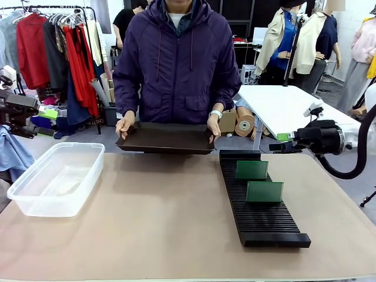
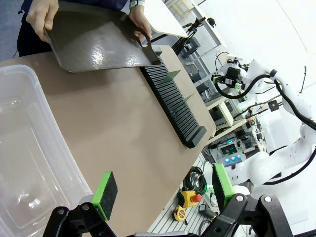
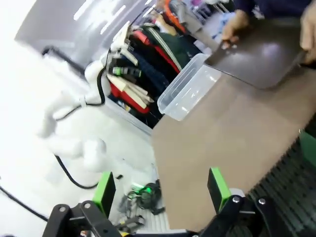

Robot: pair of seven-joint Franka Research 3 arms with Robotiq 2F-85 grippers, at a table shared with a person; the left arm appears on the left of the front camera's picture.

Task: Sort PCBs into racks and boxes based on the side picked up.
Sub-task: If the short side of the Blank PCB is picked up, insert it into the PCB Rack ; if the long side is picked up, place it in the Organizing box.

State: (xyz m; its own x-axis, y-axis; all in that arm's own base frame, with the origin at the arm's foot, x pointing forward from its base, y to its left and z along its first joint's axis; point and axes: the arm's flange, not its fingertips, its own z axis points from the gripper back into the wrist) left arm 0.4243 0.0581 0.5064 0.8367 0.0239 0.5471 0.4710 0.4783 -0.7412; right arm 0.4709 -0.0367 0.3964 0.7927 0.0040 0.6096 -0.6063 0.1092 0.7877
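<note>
Two boards racked: two thin flat green rectangular PCBs (image 1: 252, 170) (image 1: 264, 192) stand upright in slots of the long black ribbed rack (image 1: 261, 217) on my right half of the table.
Box: the clear translucent plastic tub (image 1: 56, 179) sits on my left half of the table, apparently with nothing in it.
Tray: a person at the far edge holds a dark shallow smooth tray (image 1: 166, 139) in both hands, tilted toward me; no board visible on it.
My left gripper (image 2: 163, 192): jaws apart, nothing between the green pads, hovering by the tub.
My right gripper (image 3: 162, 190): jaws apart, holding nothing, off the table's right edge near the rack.
Position relative to jaws: both racked boards lie well apart from either of my grippers; the rack is nearer my right one.
Risk 1: reaching while the tray is hand-held could strike the person's fingers.
Risk 2: a low right-arm sweep over the rack could knock the standing boards flat.
Risk 3: misjudging which side is picked would send a board to the wrong container.
</note>
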